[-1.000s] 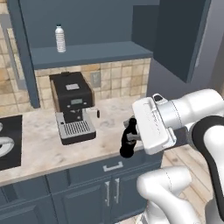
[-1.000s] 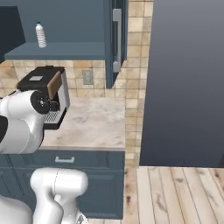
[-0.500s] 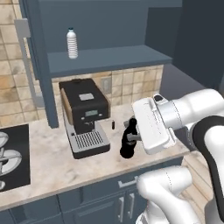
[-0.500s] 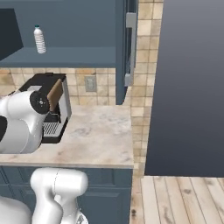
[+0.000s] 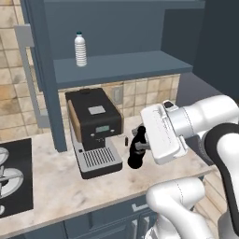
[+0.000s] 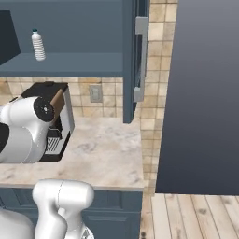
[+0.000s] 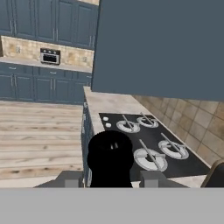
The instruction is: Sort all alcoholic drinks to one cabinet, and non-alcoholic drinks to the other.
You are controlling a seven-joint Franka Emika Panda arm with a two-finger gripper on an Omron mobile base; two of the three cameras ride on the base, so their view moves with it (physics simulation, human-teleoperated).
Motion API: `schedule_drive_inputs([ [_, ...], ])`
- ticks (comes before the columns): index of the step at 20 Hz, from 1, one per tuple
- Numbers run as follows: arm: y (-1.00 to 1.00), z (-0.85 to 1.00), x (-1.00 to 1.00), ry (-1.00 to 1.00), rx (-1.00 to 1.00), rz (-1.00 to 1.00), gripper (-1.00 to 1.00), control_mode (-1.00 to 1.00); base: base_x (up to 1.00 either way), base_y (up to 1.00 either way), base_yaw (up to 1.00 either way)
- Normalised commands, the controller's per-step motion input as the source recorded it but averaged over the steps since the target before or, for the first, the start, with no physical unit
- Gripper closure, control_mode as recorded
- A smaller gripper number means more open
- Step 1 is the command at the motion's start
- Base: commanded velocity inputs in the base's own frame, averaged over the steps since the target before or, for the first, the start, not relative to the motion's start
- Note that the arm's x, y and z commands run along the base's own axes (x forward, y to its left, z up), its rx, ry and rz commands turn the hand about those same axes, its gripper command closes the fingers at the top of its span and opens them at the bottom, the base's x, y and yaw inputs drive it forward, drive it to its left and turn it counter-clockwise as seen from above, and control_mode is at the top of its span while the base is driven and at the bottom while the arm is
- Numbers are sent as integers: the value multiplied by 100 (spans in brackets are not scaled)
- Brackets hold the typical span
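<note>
One small black cola bottle [image 5: 136, 158] sits gripped in the robot's gripper [image 5: 138, 145], its dark fingers [image 5: 140, 136] closed on the bottle and holding it above the marble counter [image 5: 56, 182], just beside the drip tray of a black coffee machine [image 5: 94, 130]. In the hand view the same bottle's dark round top [image 7: 110, 158] rises between the two fingertips [image 7: 70, 178], with a black stovetop [image 7: 153, 146] lying beyond it. Farther back, a clear water bottle [image 5: 80, 49] with a small teal cap stands upright on the shelf of the open blue upper cabinet [image 5: 121, 65], well apart from the arm.
</note>
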Motion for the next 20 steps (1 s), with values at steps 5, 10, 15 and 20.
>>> schedule_drive_inputs([
  [5,0,0,0,0,0,0,100,100,66,26,0],
  [10,0,0,0,0,0,0,100,100,60,23,0],
  [15,0,0,0,0,0,0,100,100,0,2,0],
  [20,1,11,0,-3,-1,0,100,-100,0,0,0],
])
